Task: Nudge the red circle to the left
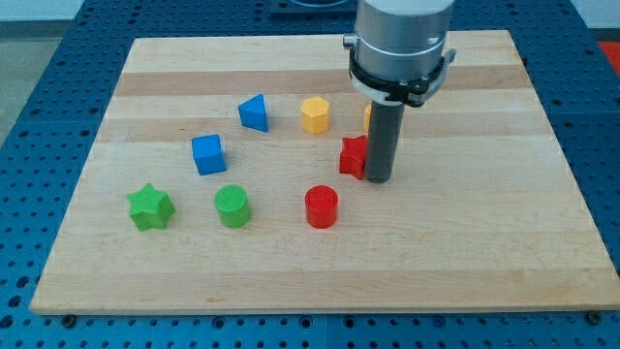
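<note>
I can read no writing, brand or label anywhere in the view. There is no pincer on this arm to be wide, narrow or holding; it ends in a straight dark rod under a smooth grey metal collar. My tip (378,180) rests on the tabletop (484,242), a pale wooden board with lengthwise grain and darker strips, lying on a blue perforated surface (29,145).

The red circle (322,206), a short matte plastic cylinder with a faintly ridged top, stands a little below the board's centre. My tip is at about 2 o'clock from it, near but apart. Just beside my tip, at its 10 o'clock, is a second red block (353,156); the rod hides part of it and I can make out its star shape. A sliver of a yellow-orange block (368,118) shows behind the rod.

At 9 o'clock from the red circle stands a green cylinder (232,206), and farther that way a green star (150,206). Toward 10 o'clock sits a blue cube (207,153). Higher up are a blue wedge-like block (254,112) and a yellow hexagon (315,113).
</note>
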